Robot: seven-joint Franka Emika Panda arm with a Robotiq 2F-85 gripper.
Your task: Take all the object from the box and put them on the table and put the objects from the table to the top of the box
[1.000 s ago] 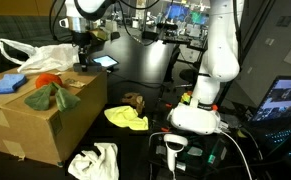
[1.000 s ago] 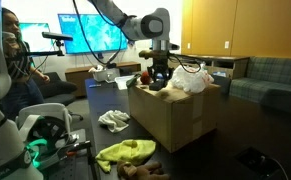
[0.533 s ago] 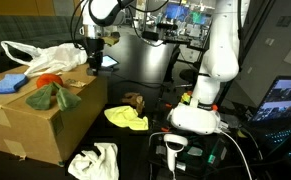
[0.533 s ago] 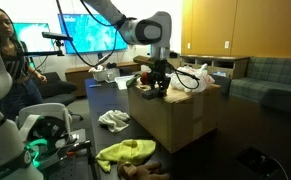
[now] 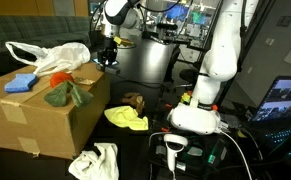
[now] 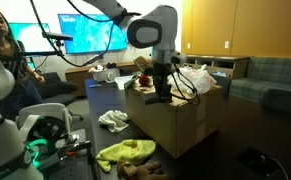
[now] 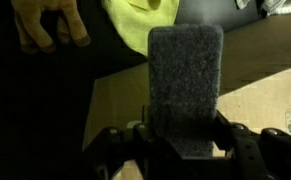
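White arm in a high arch, wrist downward, hand with 2 fingers tight on a dark slab.

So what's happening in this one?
The arm's pincer grips a dark slab, held near the edge of the box. The white bag, blue block and green-and-orange cloth lie on the box; the yellow cloth and brown toy lie on the table.

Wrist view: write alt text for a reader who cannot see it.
A dark grey flat slab fills the centre, gripped by the tool at the bottom edge. Behind it are the tan top of the cardboard box and, on the dark table beyond, a yellow cloth and a brown toy.
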